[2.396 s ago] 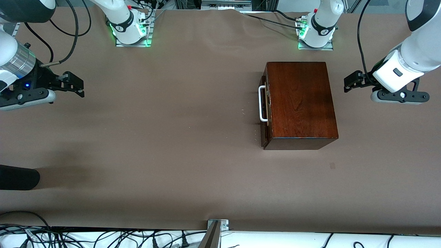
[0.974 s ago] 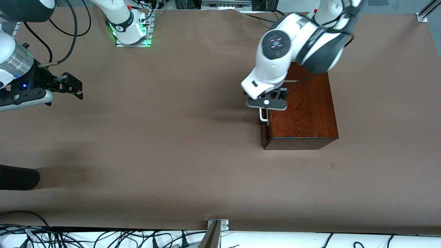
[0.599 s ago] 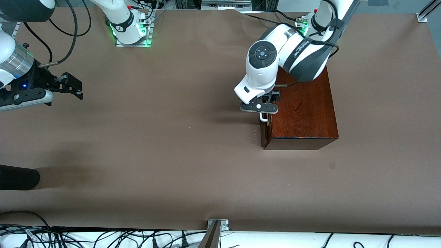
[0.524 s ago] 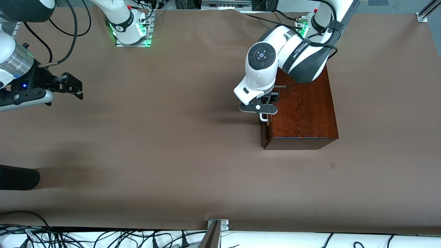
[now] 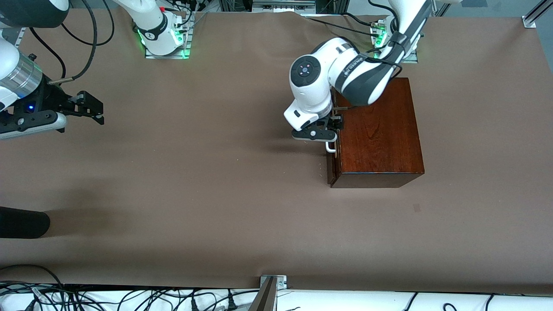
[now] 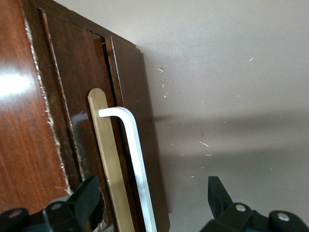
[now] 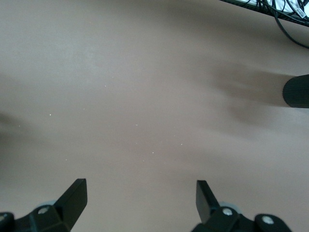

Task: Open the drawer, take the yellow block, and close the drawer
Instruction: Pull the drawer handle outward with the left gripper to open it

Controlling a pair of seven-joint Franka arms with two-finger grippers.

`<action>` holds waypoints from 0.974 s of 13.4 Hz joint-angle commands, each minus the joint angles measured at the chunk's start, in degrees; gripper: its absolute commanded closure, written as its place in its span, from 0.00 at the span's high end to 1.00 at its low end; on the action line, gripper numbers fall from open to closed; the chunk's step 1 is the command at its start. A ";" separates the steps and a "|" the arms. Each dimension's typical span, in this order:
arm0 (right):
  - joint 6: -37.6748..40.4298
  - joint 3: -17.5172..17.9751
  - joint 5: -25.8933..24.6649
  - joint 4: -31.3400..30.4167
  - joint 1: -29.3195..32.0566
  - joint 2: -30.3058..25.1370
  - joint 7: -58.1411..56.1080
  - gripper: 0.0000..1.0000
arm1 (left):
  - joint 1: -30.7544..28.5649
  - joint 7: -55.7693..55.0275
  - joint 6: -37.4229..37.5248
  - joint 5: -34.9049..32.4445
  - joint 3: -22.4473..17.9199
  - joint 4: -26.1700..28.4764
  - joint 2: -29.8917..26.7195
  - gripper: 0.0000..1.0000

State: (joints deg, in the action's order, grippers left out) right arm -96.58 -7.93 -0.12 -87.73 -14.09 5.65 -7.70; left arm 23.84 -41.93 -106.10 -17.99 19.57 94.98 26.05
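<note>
The dark reddish-brown wooden box (image 5: 378, 134) stands toward the left arm's end of the table. Its drawer (image 5: 332, 162) is shut, with a white bar handle (image 5: 330, 148) on the face toward the right arm's end. My left gripper (image 5: 327, 128) is open over that handle; in the left wrist view the handle (image 6: 137, 159) runs between the two spread fingers (image 6: 87, 195), touching neither. My right gripper (image 5: 88, 106) is open and empty, waiting above the table at the right arm's end. The yellow block is out of view.
A dark cylindrical object (image 5: 21, 222) pokes in at the table's edge at the right arm's end, nearer the camera; it also shows in the right wrist view (image 7: 295, 92). The two arm bases (image 5: 166, 41) stand along the table's back edge.
My left arm swung in from its end of the table to over the drawer handle, then shifted slightly toward the right arm's end. The drawer stayed shut. The right arm has not moved.
</note>
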 commanded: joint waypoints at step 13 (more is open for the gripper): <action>0.60 0.02 1.08 0.63 0.29 0.06 0.06 1.00 | 3.85 -9.66 -7.97 -2.22 -0.15 0.82 5.32 1.00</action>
State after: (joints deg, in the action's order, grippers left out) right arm -96.58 -7.93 -0.04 -87.73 -14.09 5.65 -7.70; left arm 26.01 -49.08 -111.15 -18.50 19.46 96.08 30.11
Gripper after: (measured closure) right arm 0.000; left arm 0.000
